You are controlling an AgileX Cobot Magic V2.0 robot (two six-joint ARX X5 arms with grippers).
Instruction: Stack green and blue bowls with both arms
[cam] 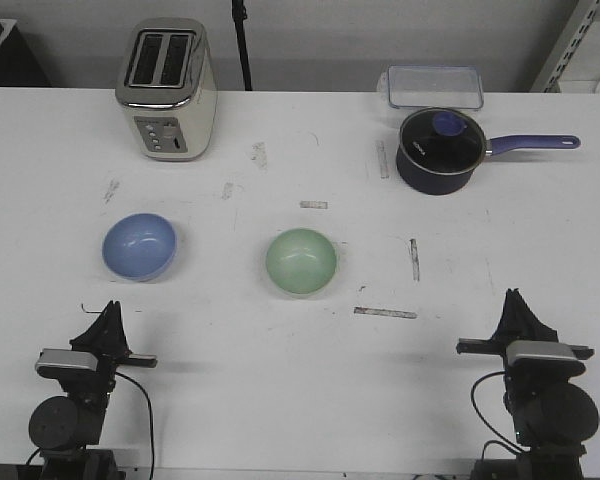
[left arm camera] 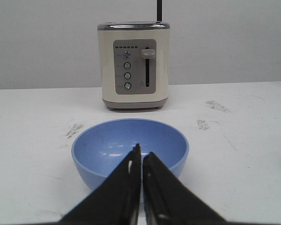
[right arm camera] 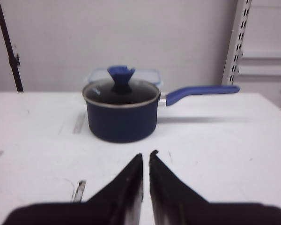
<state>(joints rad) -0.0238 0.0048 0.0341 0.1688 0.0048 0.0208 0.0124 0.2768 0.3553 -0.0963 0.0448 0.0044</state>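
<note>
Blue bowl (cam: 139, 247), green bowl (cam: 301, 262) apart mid-desk. Left gripper (left arm camera: 141, 157), right gripper (right arm camera: 145, 158) closed, empty. You risk glossy rims slipping.

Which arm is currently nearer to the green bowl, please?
Left, narrowly. The left end effector sits near-left of the green bowl; the right end effector sits slightly farther, near-right.

Both arms, left (cam: 75, 395) and right (cam: 540, 385), are black (grey wrist blocks), trailing thin black cables.
</note>
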